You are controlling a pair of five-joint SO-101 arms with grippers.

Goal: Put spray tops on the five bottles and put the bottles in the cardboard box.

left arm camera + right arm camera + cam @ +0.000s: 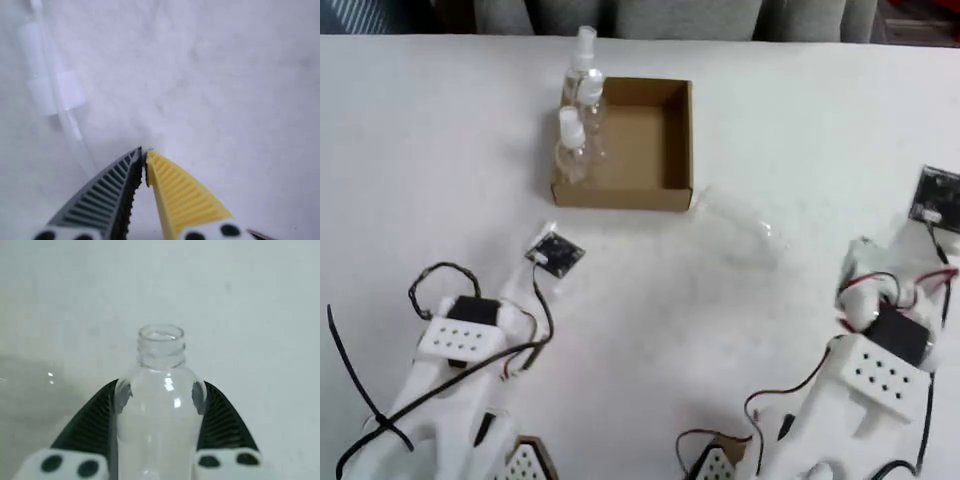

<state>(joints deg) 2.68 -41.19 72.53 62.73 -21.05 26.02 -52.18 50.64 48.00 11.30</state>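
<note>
- Progress: three capped spray bottles (572, 150) stand along one wall of the cardboard box (675, 130), apparently inside, well ahead of both grippers. By my count two remain.
- Right gripper (161, 385) pinches a clear, smooth plastic bottle (160, 347) between ribbed pads. Its threaded neck is open, with no top.
- Another bare bottle (740, 228) lies on the white table (440, 150), off to that gripper's side.
- Left gripper (144, 155) is pressed together and empty. Two white spray tops (70, 89) with thin dip tubes lie near, just beyond its tips.

text: none legible | labels: none | numbers: none | signs: none
</note>
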